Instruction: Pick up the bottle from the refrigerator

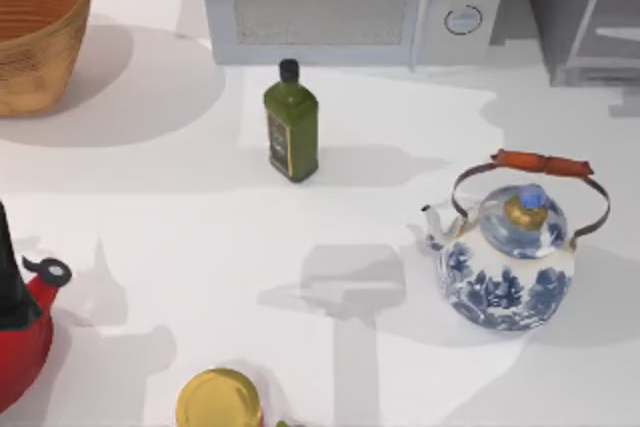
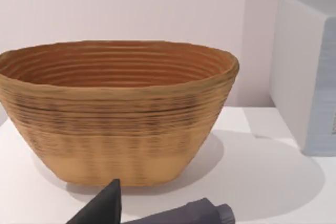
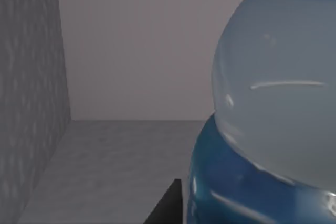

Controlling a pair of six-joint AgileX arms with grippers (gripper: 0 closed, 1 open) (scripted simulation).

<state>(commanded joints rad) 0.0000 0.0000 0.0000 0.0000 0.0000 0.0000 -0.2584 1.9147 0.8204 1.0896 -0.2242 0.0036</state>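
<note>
1. Inside the refrigerator (image 3: 37, 87), the bottle (image 3: 273, 108) loomed right against the right wrist camera, standing on the grey shelf floor (image 3: 121, 150) beside a mottled grey side wall.
2. A dark edge of the right claw (image 3: 169, 205) sat just beside the bottle's base; whether its fingers were spread or closed could not be told from so little — perhaps they flanked the bottle already.
3. The risk, as judged here: in such tight quarters a push forward could tip the bottle, or a hurried withdrawal could knock it against the wall.
4. The bottle looked smooth and rounded — a clear, glossy upper body over a deep blue label, likely slippery under a weak pinch.
5. The left claw (image 2: 157, 211) idled near the woven basket (image 2: 118, 108) on the bench (image 1: 180, 207); its state could not be told either.
</note>
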